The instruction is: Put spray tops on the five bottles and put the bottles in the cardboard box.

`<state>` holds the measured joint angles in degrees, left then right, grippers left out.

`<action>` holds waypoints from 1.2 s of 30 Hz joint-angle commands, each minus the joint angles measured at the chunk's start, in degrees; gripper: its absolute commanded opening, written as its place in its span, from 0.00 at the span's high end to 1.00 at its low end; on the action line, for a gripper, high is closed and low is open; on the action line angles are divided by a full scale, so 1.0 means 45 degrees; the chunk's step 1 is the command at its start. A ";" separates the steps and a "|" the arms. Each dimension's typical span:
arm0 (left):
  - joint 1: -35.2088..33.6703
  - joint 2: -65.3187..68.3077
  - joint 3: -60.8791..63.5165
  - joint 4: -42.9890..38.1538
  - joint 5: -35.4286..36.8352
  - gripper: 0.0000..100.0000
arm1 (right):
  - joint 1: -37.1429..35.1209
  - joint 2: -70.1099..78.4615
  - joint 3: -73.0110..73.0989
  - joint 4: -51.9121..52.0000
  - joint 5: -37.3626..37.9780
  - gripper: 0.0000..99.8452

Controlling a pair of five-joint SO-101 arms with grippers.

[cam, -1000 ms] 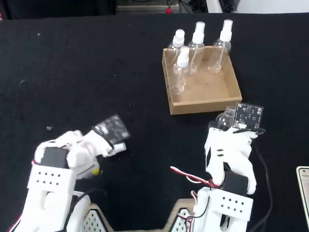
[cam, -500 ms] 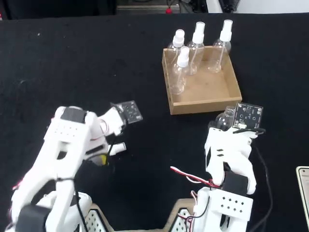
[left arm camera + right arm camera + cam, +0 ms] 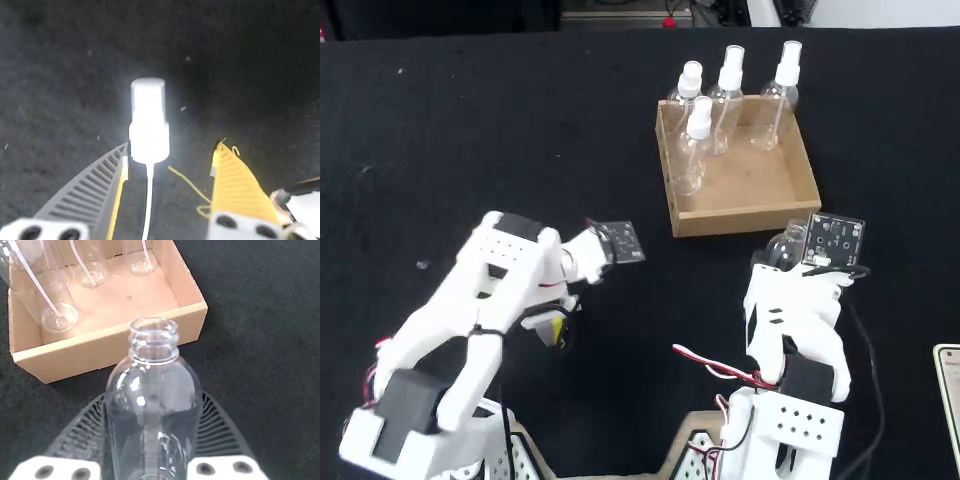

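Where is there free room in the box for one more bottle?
The box floor is bare in its near right part, along the near and right walls. Four bottles crowd the far and left walls.

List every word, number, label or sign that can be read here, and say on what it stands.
None can be read. The cardboard box, the four capped bottles in it, the uncapped bottle and the spray top show no print.
Any marks on the circuit boards on the arms are too small to read.
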<state>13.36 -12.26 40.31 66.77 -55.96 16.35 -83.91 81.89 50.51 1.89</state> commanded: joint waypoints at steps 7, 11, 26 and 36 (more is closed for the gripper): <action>-0.0400 0.1582 -0.1026 -0.1680 -0.0078 0.74 | 0.0215 -0.0283 -0.0088 -0.0332 0.0000 0.94; -0.0908 0.1641 -0.1123 -0.1680 -0.0176 0.74 | 0.0215 -0.0283 -0.0088 -0.0332 0.0000 0.94; -0.0674 0.1641 -0.0381 -0.2305 -0.0078 0.74 | 0.0215 -0.0283 -0.0088 -0.0332 0.0000 0.94; -0.0674 0.1641 -0.0322 -0.2188 -0.0078 0.83 | 0.0215 -0.0283 -0.0088 -0.0332 0.0000 0.94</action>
<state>9.76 -4.70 38.73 57.19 -56.04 16.35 -83.91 81.89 50.51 1.89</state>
